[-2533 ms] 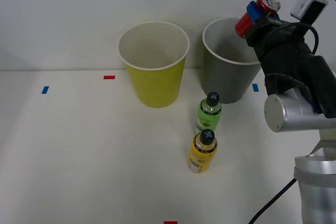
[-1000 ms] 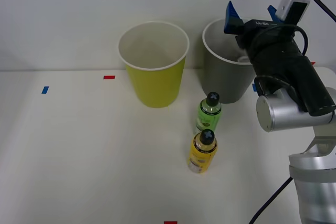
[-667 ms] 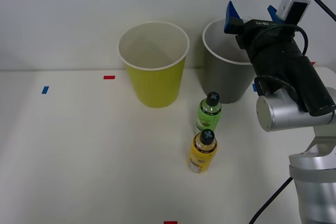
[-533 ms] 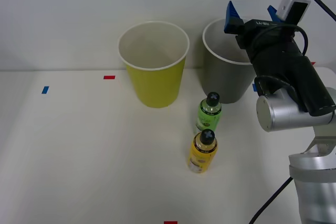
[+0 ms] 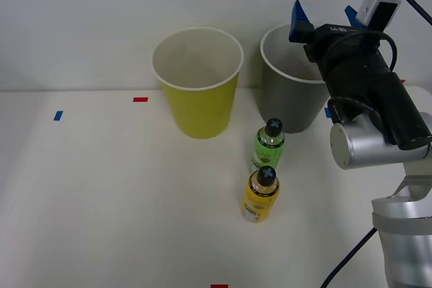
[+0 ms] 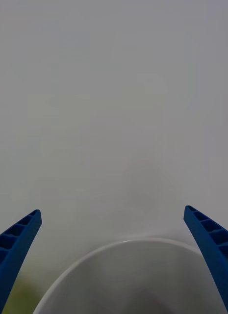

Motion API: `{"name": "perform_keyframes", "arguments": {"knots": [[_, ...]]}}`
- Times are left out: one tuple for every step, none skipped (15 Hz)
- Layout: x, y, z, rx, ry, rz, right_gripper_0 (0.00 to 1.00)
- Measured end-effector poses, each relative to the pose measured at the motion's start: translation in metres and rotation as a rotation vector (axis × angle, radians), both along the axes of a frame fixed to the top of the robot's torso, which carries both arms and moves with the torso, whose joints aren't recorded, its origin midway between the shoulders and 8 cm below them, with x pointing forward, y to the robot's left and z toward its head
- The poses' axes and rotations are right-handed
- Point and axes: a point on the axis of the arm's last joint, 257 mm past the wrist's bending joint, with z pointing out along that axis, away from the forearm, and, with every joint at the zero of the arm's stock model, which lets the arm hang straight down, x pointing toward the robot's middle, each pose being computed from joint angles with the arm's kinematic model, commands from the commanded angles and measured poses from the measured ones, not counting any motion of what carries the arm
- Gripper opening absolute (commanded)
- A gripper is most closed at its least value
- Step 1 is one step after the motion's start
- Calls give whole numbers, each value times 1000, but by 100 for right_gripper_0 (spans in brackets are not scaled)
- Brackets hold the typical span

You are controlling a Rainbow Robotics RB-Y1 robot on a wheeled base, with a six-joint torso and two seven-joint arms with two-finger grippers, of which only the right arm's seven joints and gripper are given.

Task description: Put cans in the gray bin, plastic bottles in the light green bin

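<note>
1. The plastic bottles — a small black-capped bottle with a green label [image 5: 269, 145] and a small black-capped bottle with a yellow label [image 5: 260, 195] — stand upright on the white tabletop [image 5: 101, 193], the yellow one just in front of the green one, nearly touching it.

2. They stand just in front of the tall dark gray tapered bin [image 5: 290, 92], which sits near the tabletop's far edge toward its right side; the tall yellow-green tapered bin with a white rim [image 5: 198, 82] stands beside it to the left, close but apart.

3. The right gripper [image 5: 322, 21] hangs over the gray bin's mouth with its blue ribbed fingers [image 6: 15, 245] spread wide and nothing between them — a released hand, placed where a drop into that bin would land. The wrist view looks level at the wall over the bin's pale rim [image 6: 128, 243]; no can is visible on the tabletop, and the bin's inside cannot be made out.

4. Judging from this, the can step looks finished and both bottles remain for the light green bin.

5. In the way: the gray bin stands just behind the bottles, so the gripper must clear its rim. The bottles crowd each other — taking one risks tipping the other.

6. Small red and blue tape marks [image 5: 140, 99] dot the tabletop, well clear of everything.
</note>
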Motion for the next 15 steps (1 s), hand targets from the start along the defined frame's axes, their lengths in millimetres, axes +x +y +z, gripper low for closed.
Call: {"name": "perform_keyframes", "arguments": {"knots": [[0, 0, 0, -1, 0, -1, 100], [0, -1, 0, -2, 0, -2, 100], [0, -2, 0, -7, -1, -4, 100], [-2, -5, 0, -13, -8, -6, 100], [-4, -8, 0, -20, -18, -8, 100], [-9, -14, -3, -33, -23, -14, 100], [-17, -19, -3, -48, -30, -19, 100], [-28, -25, -4, -60, -35, -25, 100], [-40, -31, -5, -72, -38, -32, 100], [-54, -37, -7, -84, -39, -39, 100], [-65, -42, -9, -96, -38, -45, 100], [-78, -49, -19, -111, -22, -57, 100], [-90, -54, -27, -133, -8, -71, 100], [-102, -60, -39, -164, 16, -93, 100], [-113, -66, -50, -198, 38, -116, 100]]}}
